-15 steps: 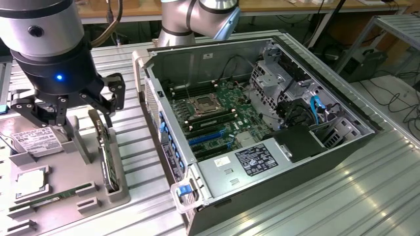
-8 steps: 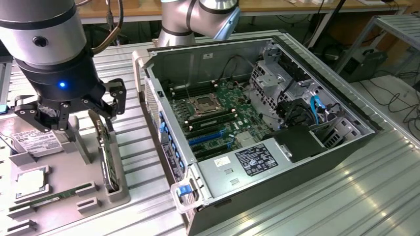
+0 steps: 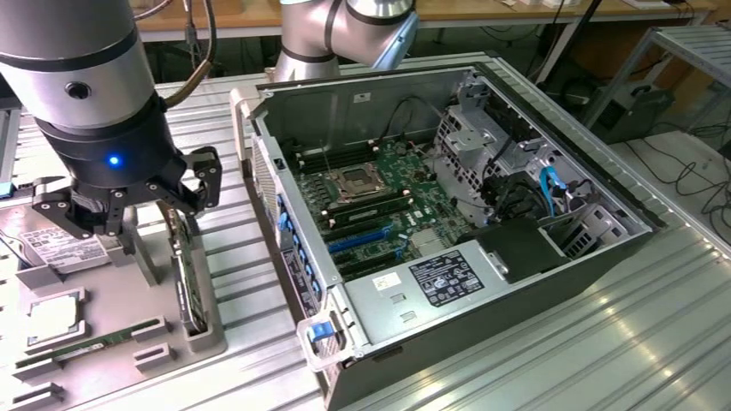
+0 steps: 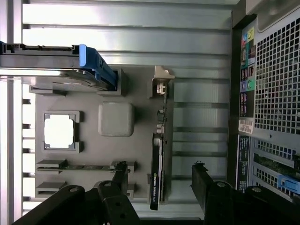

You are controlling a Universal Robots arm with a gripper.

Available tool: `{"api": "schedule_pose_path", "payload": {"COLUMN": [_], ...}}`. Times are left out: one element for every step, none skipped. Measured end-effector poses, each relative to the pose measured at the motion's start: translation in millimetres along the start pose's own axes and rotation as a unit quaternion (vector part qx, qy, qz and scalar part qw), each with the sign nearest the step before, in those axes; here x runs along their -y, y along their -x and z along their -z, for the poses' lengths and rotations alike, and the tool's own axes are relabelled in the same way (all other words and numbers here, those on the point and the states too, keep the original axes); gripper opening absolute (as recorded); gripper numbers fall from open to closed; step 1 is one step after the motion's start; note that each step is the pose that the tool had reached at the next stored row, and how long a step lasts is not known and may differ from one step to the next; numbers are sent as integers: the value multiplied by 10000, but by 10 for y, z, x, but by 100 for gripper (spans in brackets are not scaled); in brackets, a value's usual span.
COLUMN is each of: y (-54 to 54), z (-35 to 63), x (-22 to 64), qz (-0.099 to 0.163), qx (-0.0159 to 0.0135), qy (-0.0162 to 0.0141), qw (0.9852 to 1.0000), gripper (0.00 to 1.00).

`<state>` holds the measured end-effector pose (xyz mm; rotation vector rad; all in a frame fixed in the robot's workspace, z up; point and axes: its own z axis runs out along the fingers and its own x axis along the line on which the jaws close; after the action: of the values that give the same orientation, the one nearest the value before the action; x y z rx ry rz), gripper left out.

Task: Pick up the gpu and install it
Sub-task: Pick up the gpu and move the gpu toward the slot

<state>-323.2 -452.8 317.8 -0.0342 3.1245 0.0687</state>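
The gpu (image 3: 190,278) stands on its long edge in a slot of the grey fixture tray (image 3: 120,282), at the exterior view's left. In the wrist view the gpu (image 4: 157,159) shows edge-on as a thin black card with its silver bracket at one end. My gripper (image 3: 135,212) hangs above the tray, open and holding nothing. From the wrist, the gripper (image 4: 161,180) has one black finger (image 4: 119,176) on each side of the card's line, well clear of it and higher up.
An open computer case (image 3: 457,214) lies beside the tray, motherboard and blue slots exposed; its perforated rear panel (image 4: 274,84) is close by. The tray also carries a hard drive (image 4: 56,65) with a blue clip, a processor (image 4: 60,131) and a memory stick (image 4: 84,166).
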Motion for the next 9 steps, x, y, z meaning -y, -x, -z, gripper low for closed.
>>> {"api": "schedule_pose_path", "payload": {"y": [-1,-1,-2,-2,-2,-3,-3,-4,-4], "z": [-18,-32,-48,-59,-75,-91,-106,-119,-134], "x": [8,14,21,27,36,43,50,57,66], "qz": [0,2,4,6,11,15,20,25,29], "qx": [0,0,0,0,0,0,-1,-1,-1], "qy": [1,1,1,0,1,1,0,1,1], "qw": [10000,10000,10000,10000,10000,10000,10000,10000,10000], "gripper": [66,66,66,66,66,66,66,66,66]}}
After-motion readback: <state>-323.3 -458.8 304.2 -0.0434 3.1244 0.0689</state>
